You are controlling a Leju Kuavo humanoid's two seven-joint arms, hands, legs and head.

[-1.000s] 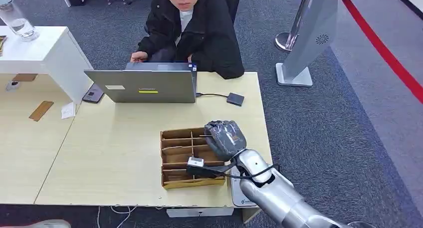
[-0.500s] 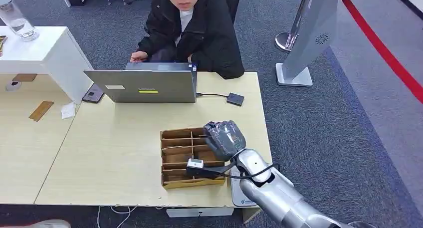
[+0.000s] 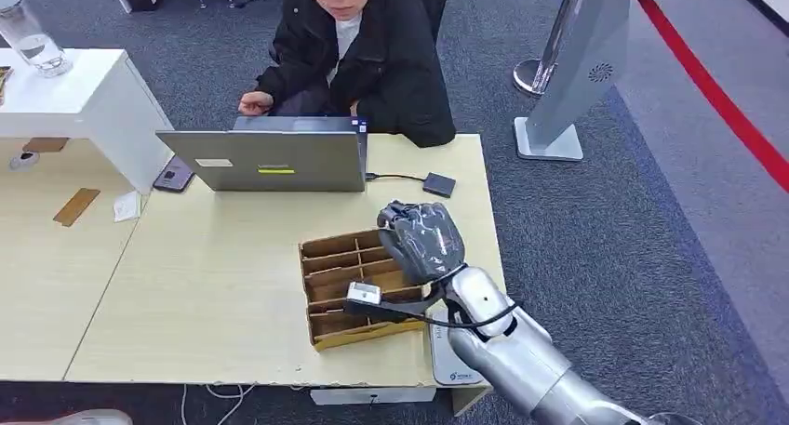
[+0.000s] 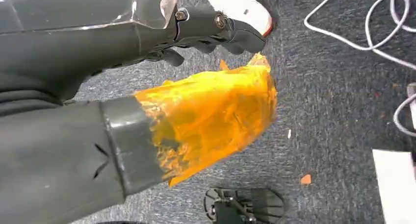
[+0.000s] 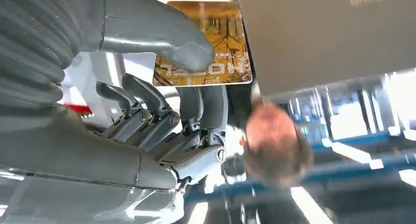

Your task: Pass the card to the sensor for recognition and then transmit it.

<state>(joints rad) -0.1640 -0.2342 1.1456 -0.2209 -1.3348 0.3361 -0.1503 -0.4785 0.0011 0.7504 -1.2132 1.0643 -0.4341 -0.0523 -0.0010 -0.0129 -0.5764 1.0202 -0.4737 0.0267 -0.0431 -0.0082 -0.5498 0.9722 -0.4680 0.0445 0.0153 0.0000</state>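
Above the divided cardboard box [image 3: 358, 290], the right hand [image 3: 421, 239] pinches a yellow-brown card [image 5: 206, 42] between thumb and fingers. Left hand [image 4: 147, 87] hangs over carpet [image 4: 338, 87], fingers open, holding nothing.

Tabletop [image 3: 214, 276]: pale wood-look laminate, smooth, matt. Divided box [image 3: 349, 290]: brown corrugated cardboard, rough-edged. Laptop [image 3: 270, 161]: brushed grey metal. Right hand [image 3: 421, 241]: dark plastic under glossy clear film. Card [image 5: 208, 45]: glossy printed plastic. Floor [image 3: 633, 239]: grey carpet, coarse.
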